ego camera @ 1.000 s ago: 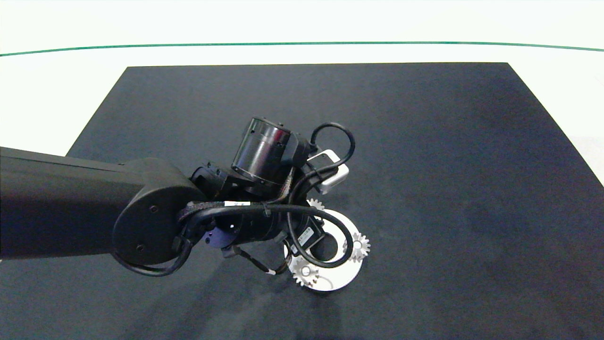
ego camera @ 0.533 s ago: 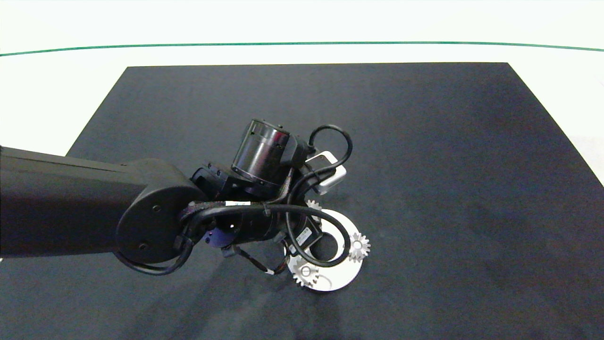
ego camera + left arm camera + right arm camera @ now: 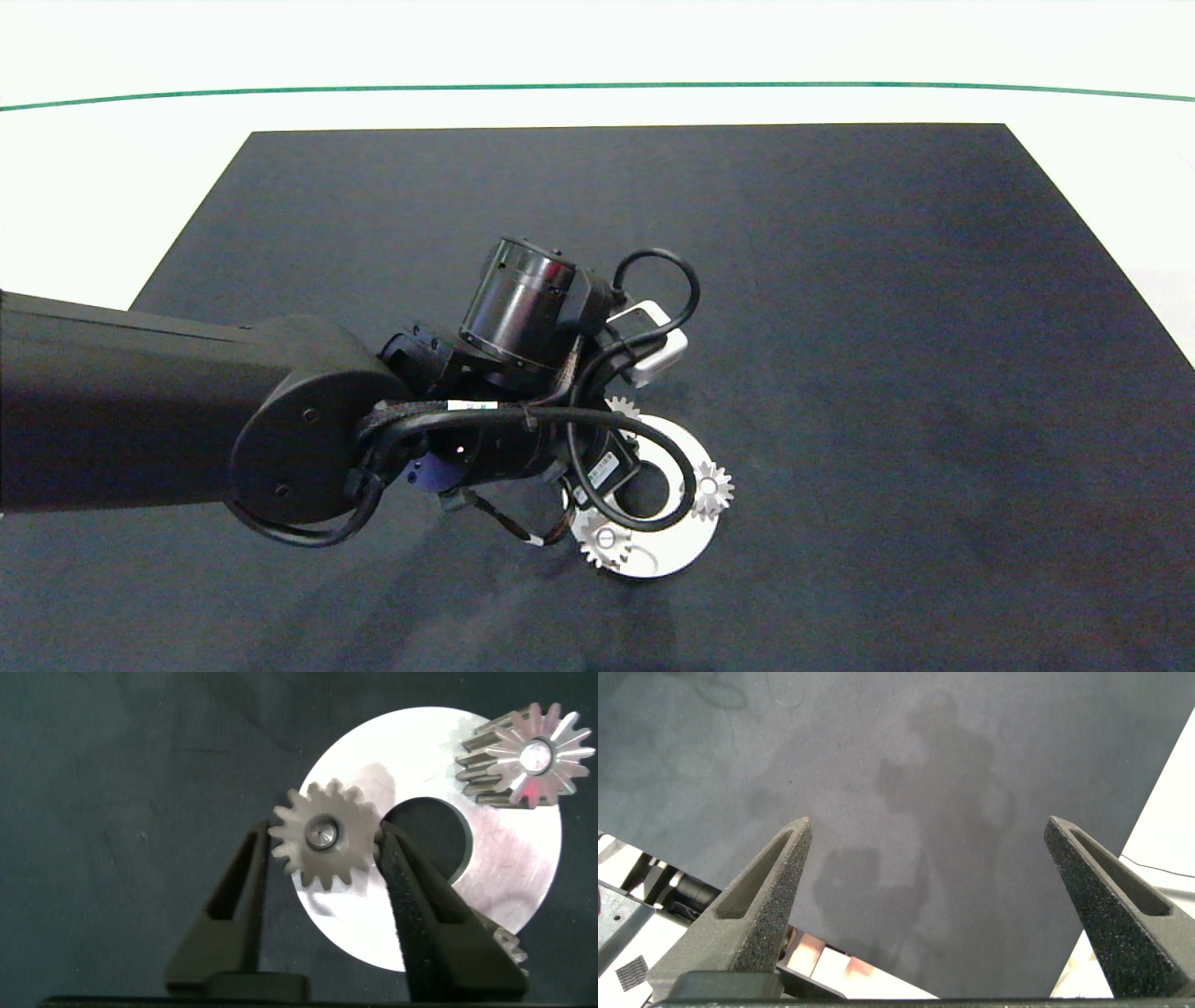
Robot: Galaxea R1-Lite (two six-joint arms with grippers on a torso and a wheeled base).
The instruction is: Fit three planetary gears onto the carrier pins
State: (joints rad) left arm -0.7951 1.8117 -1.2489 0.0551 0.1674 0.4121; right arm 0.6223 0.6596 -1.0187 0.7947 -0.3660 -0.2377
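Left gripper (image 3: pixel 322 859) closed on a small silvery toothed planetary gear (image 3: pixel 324 836), seated on its pin (image 3: pixel 321 833) of the flat white ring-shaped carrier disc (image 3: pixel 509 873). Two further gears (image 3: pixel 710 486) appear mounted. Judged final step: release, lift straight. Right gripper (image 3: pixel 924 873) open, idle over the dark mat (image 3: pixel 887 280)

The left arm (image 3: pixel 308 420) hides perhaps half the third gear (image 3: pixel 621 408).

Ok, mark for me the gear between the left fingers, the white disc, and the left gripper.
gear (image 3: pixel 325 847), left wrist view, its face beside the centre hole.
white disc (image 3: pixel 509 873), left wrist view, bare flat face.
left gripper (image 3: pixel 322 854), left wrist view, midway between fingertips.
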